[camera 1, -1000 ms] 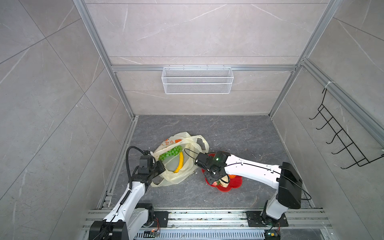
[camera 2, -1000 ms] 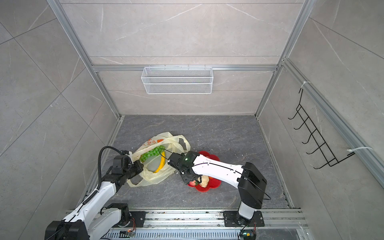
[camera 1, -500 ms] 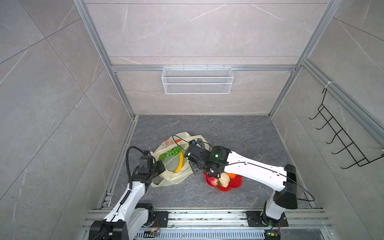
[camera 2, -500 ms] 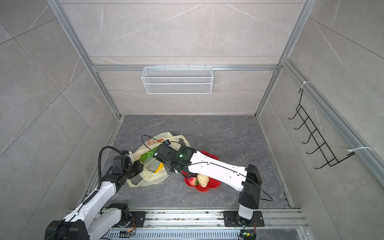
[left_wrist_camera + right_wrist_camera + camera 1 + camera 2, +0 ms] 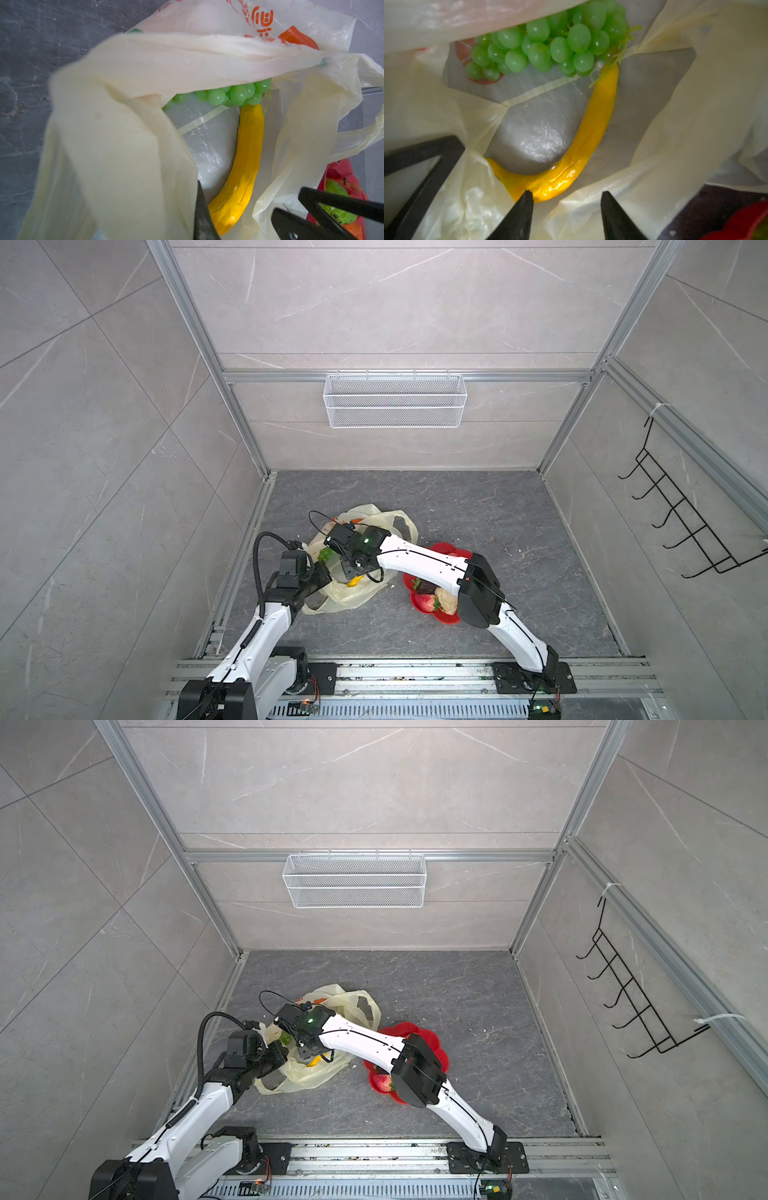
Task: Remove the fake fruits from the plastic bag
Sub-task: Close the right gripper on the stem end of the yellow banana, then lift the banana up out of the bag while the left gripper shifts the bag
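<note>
A thin, translucent pale-yellow plastic bag (image 5: 305, 1078) lies crumpled on a grey stone-look floor (image 5: 457, 990). The left gripper (image 5: 277, 1056) is clamped on the bag's left edge. The right gripper (image 5: 309, 1052) dips into the bag's open mouth, where a sliver of yellow banana (image 5: 314, 1062) and green grapes (image 5: 286, 1038) show. Just right of the bag, a red flower-shaped plate (image 5: 434, 1039) holds a red strawberry (image 5: 383, 1081).

**Crumpled pale-yellow translucent plastic bag (image 5: 351, 600), mouth open, seen at lower centre-left in both top views.**
Inside it are seen a green plastic grape bunch (image 5: 546, 45) and a curved yellow plastic banana (image 5: 591, 128), touching at one end; a red plastic strawberry (image 5: 426, 602) and a cream plastic piece (image 5: 446, 596) are seen outside, to its right.
</note>
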`<move>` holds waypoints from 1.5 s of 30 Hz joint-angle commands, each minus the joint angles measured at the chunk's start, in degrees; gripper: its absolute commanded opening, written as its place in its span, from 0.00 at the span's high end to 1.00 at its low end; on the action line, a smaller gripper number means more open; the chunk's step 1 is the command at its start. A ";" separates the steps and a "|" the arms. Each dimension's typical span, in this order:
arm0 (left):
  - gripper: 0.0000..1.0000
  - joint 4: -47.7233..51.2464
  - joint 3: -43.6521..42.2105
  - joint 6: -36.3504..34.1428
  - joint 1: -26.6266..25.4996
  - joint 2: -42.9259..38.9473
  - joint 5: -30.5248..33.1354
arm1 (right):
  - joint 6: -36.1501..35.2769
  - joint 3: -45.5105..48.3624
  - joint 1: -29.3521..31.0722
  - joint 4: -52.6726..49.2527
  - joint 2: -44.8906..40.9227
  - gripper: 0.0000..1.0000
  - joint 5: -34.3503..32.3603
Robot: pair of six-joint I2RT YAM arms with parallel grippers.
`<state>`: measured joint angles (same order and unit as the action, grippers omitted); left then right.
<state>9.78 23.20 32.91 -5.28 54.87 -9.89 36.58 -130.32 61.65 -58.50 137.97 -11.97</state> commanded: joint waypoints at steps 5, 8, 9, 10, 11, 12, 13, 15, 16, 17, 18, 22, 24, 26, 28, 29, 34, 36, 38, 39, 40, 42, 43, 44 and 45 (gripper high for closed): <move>1.00 -1.65 0.77 -1.79 -0.35 0.77 -2.10 | 2.62 -8.14 -1.44 -5.69 6.69 0.48 -0.86; 1.00 -1.66 0.79 -1.84 -0.35 0.79 -2.15 | 3.06 -10.77 -1.78 -7.27 8.85 0.49 -0.94; 1.00 -1.65 0.79 -1.79 -0.39 0.85 -2.15 | 3.14 -11.26 -1.87 -7.71 8.89 0.50 -1.23; 1.00 -1.64 0.79 -1.81 -0.35 0.88 -2.24 | 3.36 -11.44 -1.93 -8.00 8.89 0.50 -1.85; 1.00 -1.69 0.79 -1.75 -0.35 0.77 -2.24 | 3.49 -11.46 -2.00 -8.03 10.44 0.50 -2.05; 1.00 -1.64 0.79 -1.81 -0.35 0.77 -2.29 | 3.58 -11.38 -2.14 -7.91 10.63 0.50 -2.01; 1.00 -1.68 0.78 -1.80 -0.35 0.75 -2.30 | 3.72 -11.29 -2.24 -7.81 10.77 0.51 -2.07; 1.00 -1.75 0.79 -1.75 -0.37 0.73 -2.33 | 3.84 -10.99 -2.57 -7.62 11.15 0.51 -2.18; 1.00 -1.72 0.79 -1.79 -0.43 0.71 -2.37 | 4.00 -11.02 -2.71 -7.69 11.35 0.52 -2.18; 1.00 -1.75 0.79 -1.82 -0.43 0.74 -2.41 | 4.03 -10.88 -2.83 -7.60 11.56 0.52 -2.14; 1.00 -1.76 0.83 -1.80 -0.48 0.75 -2.44 | 4.05 -10.68 -2.93 -7.43 11.68 0.52 -2.10; 1.00 -1.78 0.79 -1.79 -0.44 0.78 -2.35 | 4.64 -9.51 -3.62 -6.19 12.11 0.54 -0.36; 1.00 -1.76 0.79 -1.81 -0.43 0.76 -2.28 | 4.93 -8.94 -3.94 -5.67 12.33 0.55 0.13; 1.00 -1.82 0.81 -1.90 -0.43 0.81 -2.28 | 4.91 -9.03 -4.21 -5.66 12.67 0.57 0.44; 1.00 -1.82 0.79 -1.79 -0.45 0.80 -2.24 | 4.96 -9.11 -4.27 -5.66 13.01 0.60 0.37; 1.00 -1.86 0.79 -1.79 -0.46 0.76 -2.24 | 4.83 -9.14 -4.32 -5.68 12.96 0.60 0.36; 1.00 -1.89 0.79 -1.78 -0.52 0.99 -2.24 | 4.91 -9.17 -4.51 -5.66 13.28 0.64 0.60; 1.00 -1.93 0.79 -1.83 -0.53 0.98 -2.24 | 4.91 -9.17 -4.52 -5.53 13.08 0.66 0.98; 1.00 -1.94 0.79 -1.84 -0.52 0.94 -2.16 | 4.99 -9.03 -4.52 -5.42 12.68 0.67 0.98; 1.00 -1.93 0.79 -1.79 -0.52 1.00 -2.15 | 4.99 -8.92 -4.45 -5.36 12.42 0.68 0.87; 1.00 -1.89 0.79 -1.83 -0.52 0.96 -2.14 | 5.03 -8.77 -4.45 -5.24 12.02 0.68 0.81; 1.00 -1.96 0.79 -1.80 -0.54 0.97 -2.15 | 5.07 -8.17 -4.48 -4.78 11.25 0.70 0.73; 1.00 -1.91 0.79 -1.75 -0.59 0.95 -2.15 | 5.21 -7.70 -4.47 -4.30 10.76 0.70 0.72; 1.00 -1.90 0.79 -1.78 -0.61 0.95 -2.14 | 5.43 -6.70 -4.49 -3.54 9.97 0.71 0.76; 1.00 -1.92 0.79 -1.78 -0.61 0.98 -2.07 | 5.66 -5.52 -4.49 -2.44 9.52 0.71 0.86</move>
<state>9.76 23.20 32.67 -5.65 55.75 -11.11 41.15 -138.58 57.28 -62.02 149.64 -11.46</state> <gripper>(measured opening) 0.055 0.299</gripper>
